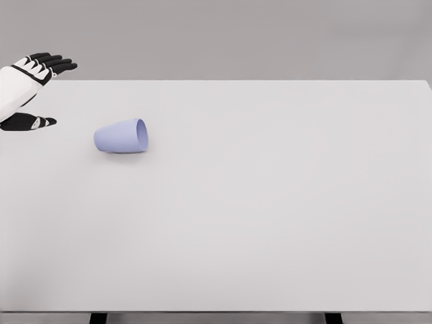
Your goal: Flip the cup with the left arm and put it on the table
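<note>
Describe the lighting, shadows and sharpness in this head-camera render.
Head view: flat, even light with no glare on the white table; the lavender cup, lying on its side, casts only a faint shadow beneath it; cup and left hand edges look slightly soft; no visible distortion.

Between our left hand (30, 84) at the table's (270, 223) far left edge and the cup (121, 137) lying on its side we see only bare tabletop.
</note>
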